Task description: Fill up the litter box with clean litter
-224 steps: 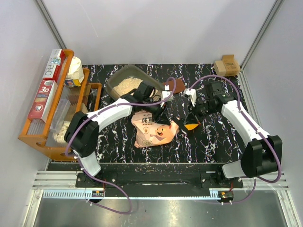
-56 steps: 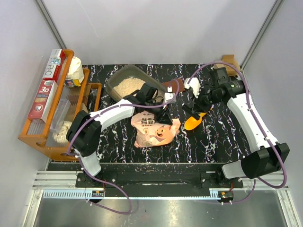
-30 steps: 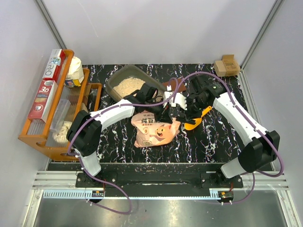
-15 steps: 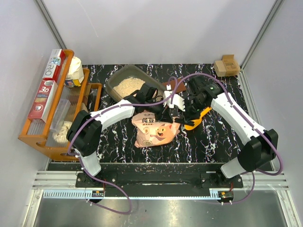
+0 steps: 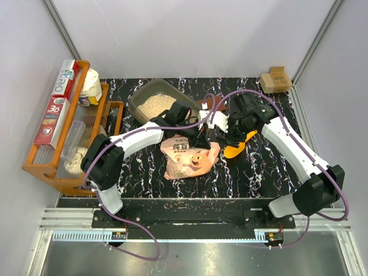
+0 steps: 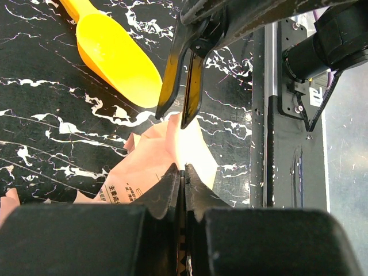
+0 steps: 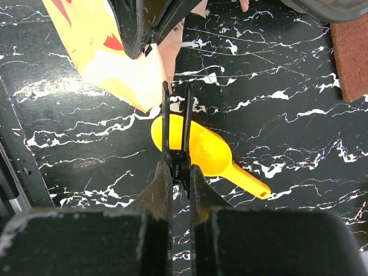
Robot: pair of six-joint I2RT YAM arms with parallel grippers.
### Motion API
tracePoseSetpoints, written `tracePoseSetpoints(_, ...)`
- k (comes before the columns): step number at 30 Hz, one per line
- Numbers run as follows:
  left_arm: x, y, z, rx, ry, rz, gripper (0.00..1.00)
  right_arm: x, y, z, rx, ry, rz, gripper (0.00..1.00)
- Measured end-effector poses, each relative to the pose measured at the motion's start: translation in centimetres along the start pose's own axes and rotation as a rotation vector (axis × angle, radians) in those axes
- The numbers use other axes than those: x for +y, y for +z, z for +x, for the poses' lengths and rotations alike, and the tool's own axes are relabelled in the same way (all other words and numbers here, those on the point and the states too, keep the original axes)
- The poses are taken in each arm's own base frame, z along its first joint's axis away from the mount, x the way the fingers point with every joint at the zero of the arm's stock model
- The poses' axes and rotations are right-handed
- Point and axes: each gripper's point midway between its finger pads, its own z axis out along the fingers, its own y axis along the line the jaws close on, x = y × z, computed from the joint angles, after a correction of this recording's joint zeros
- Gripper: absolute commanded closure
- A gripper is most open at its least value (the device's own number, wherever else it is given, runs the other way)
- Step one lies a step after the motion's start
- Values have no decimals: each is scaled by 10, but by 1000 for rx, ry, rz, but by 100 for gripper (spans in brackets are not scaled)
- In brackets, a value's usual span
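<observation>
The litter box (image 5: 140, 99) stands at the back left, with clean litter (image 5: 156, 105) in it. A pink pig-printed bag (image 5: 188, 156) lies mid-table. My left gripper (image 5: 198, 135) (image 6: 181, 170) is shut on the bag's (image 6: 152, 164) raised top edge. My right gripper (image 5: 225, 137) (image 7: 180, 165) is shut on a pair of black spring-loaded scissors (image 7: 175, 123). The scissors' two blades reach the bag's (image 7: 109, 57) lifted edge; whether they cut it I cannot tell. A yellow scoop (image 5: 237, 148) (image 6: 118, 54) (image 7: 213, 152) lies on the table under the scissors.
An orange wooden rack (image 5: 40, 167) with wrap boxes lines the left side. A cardboard box (image 5: 275, 79) sits in the back right corner. A reddish-brown block (image 5: 206, 105) (image 7: 351, 63) lies behind the grippers, beside the litter box.
The right arm has swung in from the back right with the scissors to the bag's top, then eased back a little. The left gripper and the bag have stayed put.
</observation>
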Motion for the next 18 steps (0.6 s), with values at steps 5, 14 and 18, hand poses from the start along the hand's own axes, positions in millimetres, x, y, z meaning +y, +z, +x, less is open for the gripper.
tracePoseSetpoints(5, 0, 0, 0, -1, -7, 0, 99, 3, 2, -2, -16, 4, -18, 100)
tracePoseSetpoints(14, 0, 0, 0, -2, -13, 0, 98, 11, 9, -1, -17, 16, -71, 100)
tracePoseSetpoints(18, -1, 0, 0, -2, -22, -1, 92, 11, 11, 0, -14, 15, -80, 100)
